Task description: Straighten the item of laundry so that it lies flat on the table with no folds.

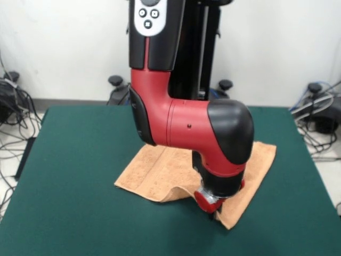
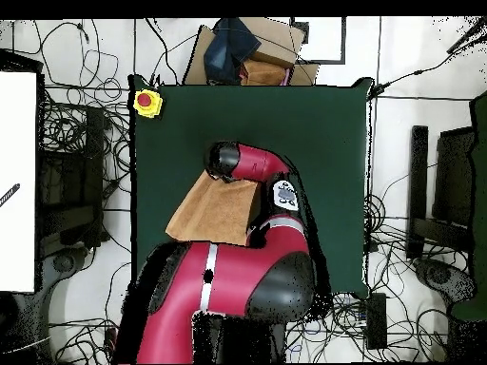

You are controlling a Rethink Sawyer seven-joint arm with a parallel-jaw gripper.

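Arm down on the towel, gripper at the cloth's lower edge; can't tell if it's open or closed.

Front view: peach-orange towel sits centre to lower right of the green table, mostly flat, with a raised fold along its lower edge just left of the gripper. The right part runs under the arm to a corner at lower right. Overhead view: towel lies left of centre on the table, arm covering its right edge. Yellow box with red button on the table's upper-left corner. No containers on the table.
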